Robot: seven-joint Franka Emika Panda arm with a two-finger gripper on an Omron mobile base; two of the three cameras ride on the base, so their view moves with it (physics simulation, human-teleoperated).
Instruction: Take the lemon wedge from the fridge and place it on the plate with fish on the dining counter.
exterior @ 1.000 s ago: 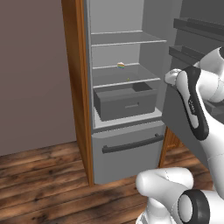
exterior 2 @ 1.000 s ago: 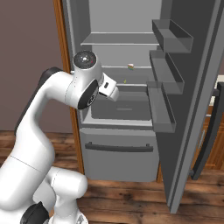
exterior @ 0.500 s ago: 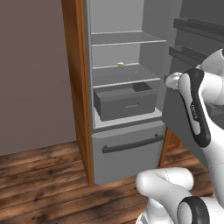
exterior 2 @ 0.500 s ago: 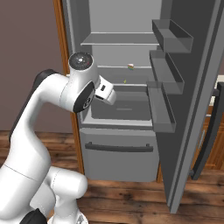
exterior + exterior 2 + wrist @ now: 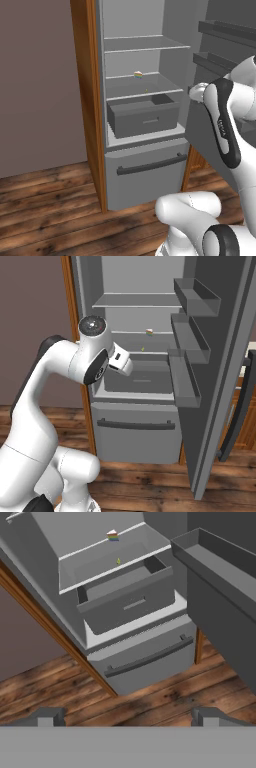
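Note:
The fridge (image 5: 145,175) (image 5: 137,441) (image 5: 145,662) stands with its door swung open. The lemon wedge (image 5: 138,75) (image 5: 149,332) (image 5: 113,535), tiny and plain yellow-green, lies near the front edge of the middle shelf. My gripper (image 5: 129,718) is open and empty, its fingertips (image 5: 50,717) set wide apart. It hovers outside the fridge, in front of and well short of the wedge, looking down over the shelf and the drawers. The plate with fish and the dining counter are out of view.
A grey bin (image 5: 142,117) (image 5: 125,602) sits pulled out under the wedge's shelf. The open door (image 5: 215,381) with its rack bins (image 5: 185,363) (image 5: 215,567) stands close on the right. A wooden panel (image 5: 87,100) borders the left side. Below lies the wood floor (image 5: 165,697).
The arm has shifted slightly, its hand sinking a little in front of the fridge. The jaws stay wide open, and the wedge has not moved.

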